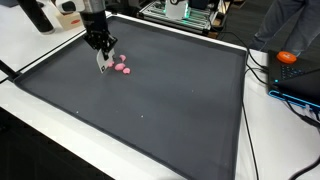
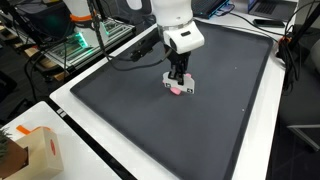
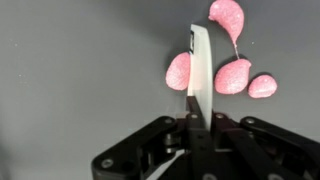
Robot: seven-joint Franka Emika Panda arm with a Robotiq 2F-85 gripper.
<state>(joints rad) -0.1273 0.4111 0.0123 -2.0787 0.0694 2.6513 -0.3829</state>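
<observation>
Single arm [image 2: 170, 15] comes in from above, last links near vertical. Gripper [image 2: 178, 77] points straight down, held low; same in both exterior views [image 1: 102, 57]. Wrist view: black fingers [image 3: 168, 135] drawn together, jaws closed.

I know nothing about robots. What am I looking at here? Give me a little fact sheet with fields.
Gripper: black gripper, closed on a thin white strip
Strip: sticks out from the gripper toward the mat, in among the pink blobs
Pink blobs: four small pink blobs in the wrist view, one on one side of the strip and three on the other
Contact: cannot tell whether the strip touches the mat
Surface: dark mat on a white table
Nearby, off the mat: cardboard box; orange object
</observation>
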